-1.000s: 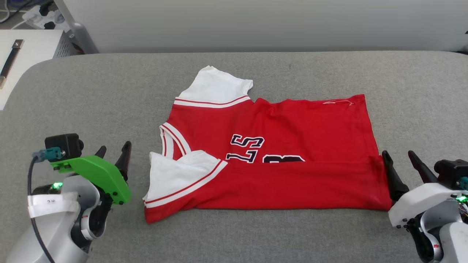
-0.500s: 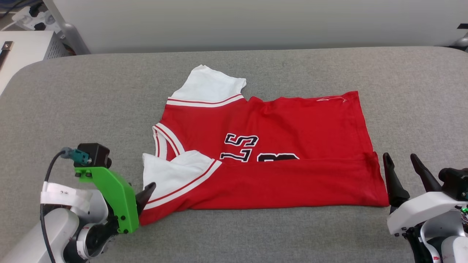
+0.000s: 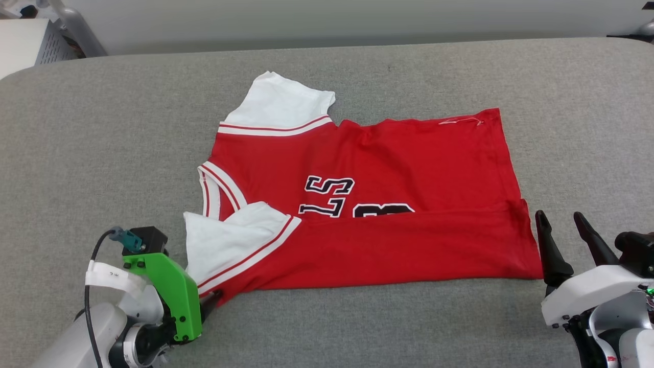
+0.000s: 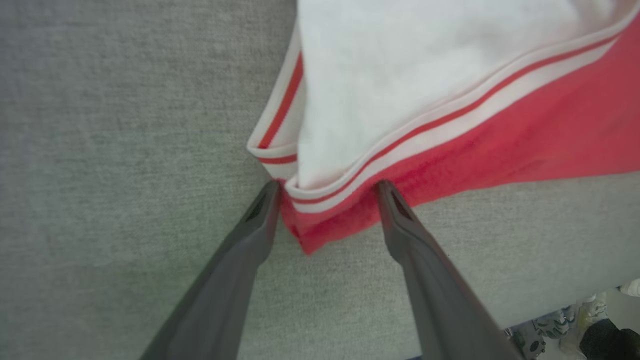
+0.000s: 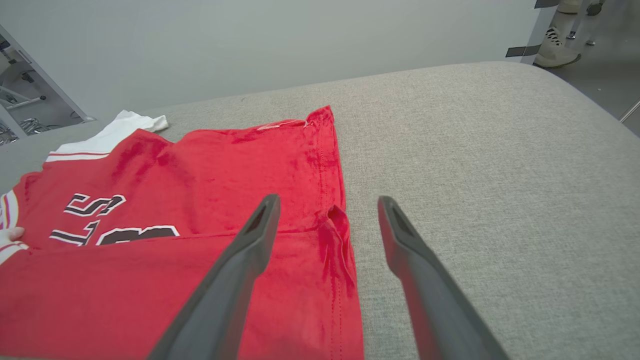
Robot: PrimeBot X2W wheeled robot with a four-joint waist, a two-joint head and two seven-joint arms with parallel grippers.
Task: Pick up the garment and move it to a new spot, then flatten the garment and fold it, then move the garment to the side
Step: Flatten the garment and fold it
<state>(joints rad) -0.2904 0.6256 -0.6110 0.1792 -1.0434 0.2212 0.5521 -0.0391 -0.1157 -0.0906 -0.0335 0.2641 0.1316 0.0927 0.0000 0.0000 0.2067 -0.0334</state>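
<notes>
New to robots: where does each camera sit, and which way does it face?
Head view: on the head, facing forward and down at the garment; left end effector lower left, right end effector lower right.
Left wrist view: on the left wrist, looking down its open fingers at a sleeve corner.
Right wrist view: on the right wrist, looking along its open fingers over the hem.
All share the garment.

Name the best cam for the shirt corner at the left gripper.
Left wrist view: garment corner close up inside the open left gripper. Head view: small, beside the green bracket. Right wrist view: the hem end.
</notes>
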